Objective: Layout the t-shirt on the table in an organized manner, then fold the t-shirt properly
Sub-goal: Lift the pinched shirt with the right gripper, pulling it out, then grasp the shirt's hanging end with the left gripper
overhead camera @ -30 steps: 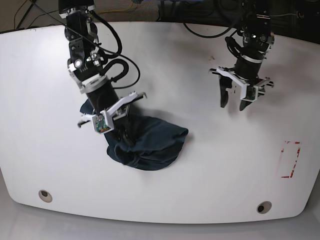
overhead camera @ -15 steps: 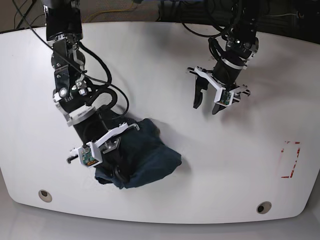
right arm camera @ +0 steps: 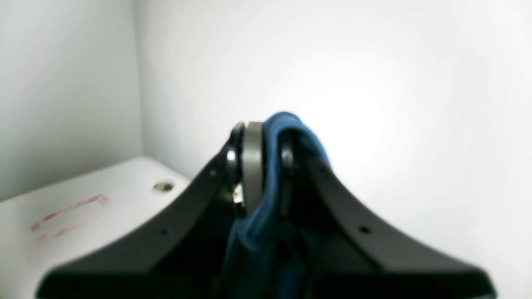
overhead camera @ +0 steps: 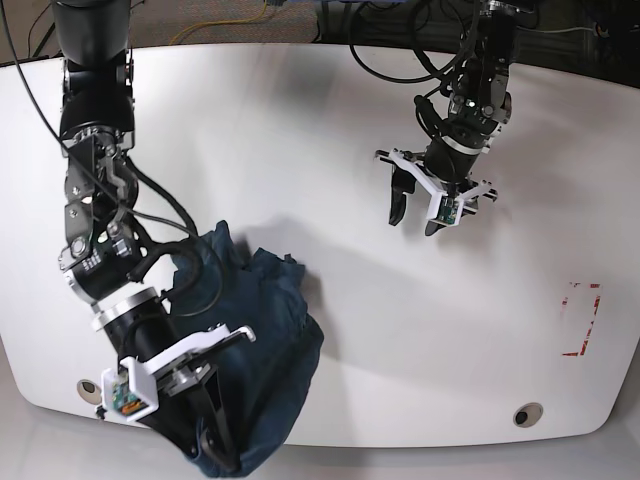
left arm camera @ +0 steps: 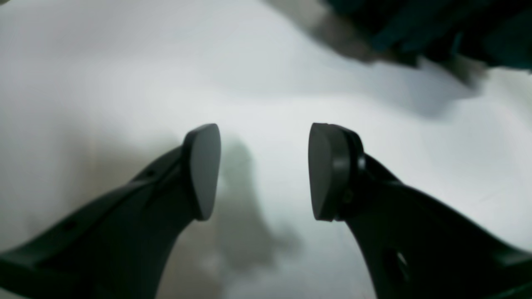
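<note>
right gripper [right arm camera: 266, 162]: clamped tight on a fold of blue fabric, jaws nearly together, cloth bulging over the tips. In base view it sits at the near-left table edge [overhead camera: 215, 445].
t-shirt [overhead camera: 255, 340]: dark teal-navy, bunched, not spread. Hangs from the right gripper as a crumpled mass, upper part trailing on the table, lower end over the front-left edge.
left gripper [left arm camera: 264, 170]: jaws about half open, nothing between the pads [left arm camera: 203, 166]. Poised over bare white tabletop, well apart from the shirt in base view [overhead camera: 415, 215].
left wrist view: blurred dark cloth at top right edge [left arm camera: 436, 29], apart from the fingers.
table [overhead camera: 330, 120]: glossy white.
red tape mark [overhead camera: 580, 320]: near right edge, uncovered.
grommet holes: one front left [overhead camera: 90, 385] just beside the right arm, one front right [overhead camera: 527, 413].
</note>
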### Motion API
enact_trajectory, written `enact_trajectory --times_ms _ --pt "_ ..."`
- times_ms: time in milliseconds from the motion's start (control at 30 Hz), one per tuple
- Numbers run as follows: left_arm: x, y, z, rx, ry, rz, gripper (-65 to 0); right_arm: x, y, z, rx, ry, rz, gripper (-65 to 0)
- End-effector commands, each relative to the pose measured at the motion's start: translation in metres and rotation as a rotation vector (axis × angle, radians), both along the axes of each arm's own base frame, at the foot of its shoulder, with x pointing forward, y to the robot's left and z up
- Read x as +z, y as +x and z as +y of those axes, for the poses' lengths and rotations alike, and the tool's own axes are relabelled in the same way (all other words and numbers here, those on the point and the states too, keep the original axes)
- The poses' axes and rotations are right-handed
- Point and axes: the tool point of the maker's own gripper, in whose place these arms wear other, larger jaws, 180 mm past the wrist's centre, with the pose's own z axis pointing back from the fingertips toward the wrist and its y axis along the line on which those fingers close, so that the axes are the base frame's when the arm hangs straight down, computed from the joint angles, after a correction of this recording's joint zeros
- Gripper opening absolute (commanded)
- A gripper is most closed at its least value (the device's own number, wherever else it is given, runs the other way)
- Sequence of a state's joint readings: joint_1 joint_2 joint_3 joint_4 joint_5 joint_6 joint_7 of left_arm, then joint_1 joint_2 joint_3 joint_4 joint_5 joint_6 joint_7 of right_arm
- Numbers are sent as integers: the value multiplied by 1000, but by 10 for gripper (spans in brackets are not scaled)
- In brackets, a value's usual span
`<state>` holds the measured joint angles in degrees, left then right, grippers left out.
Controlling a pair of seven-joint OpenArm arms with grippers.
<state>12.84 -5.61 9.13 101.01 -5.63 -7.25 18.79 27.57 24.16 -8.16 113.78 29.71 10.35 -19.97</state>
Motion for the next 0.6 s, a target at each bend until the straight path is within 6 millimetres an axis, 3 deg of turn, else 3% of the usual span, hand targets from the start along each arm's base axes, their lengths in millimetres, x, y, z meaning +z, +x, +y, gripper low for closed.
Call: enact_trajectory --times_ms 0,133,367,567 --pt "19 11 -8 -11 -31 -65 -331 44 -6 -5 7 25 -122 -648" --pt "12 10 -19 -33 -40 -47 -331 75 -4 -9 11 28 -178 -648" --pt "19 19 -42 -49 -89 -59 -331 120 4 -17 26 49 -215 -648" --pt "6 23 -60 -93 -88 -27 -331 139 12 -27 16 65 -225 -648"
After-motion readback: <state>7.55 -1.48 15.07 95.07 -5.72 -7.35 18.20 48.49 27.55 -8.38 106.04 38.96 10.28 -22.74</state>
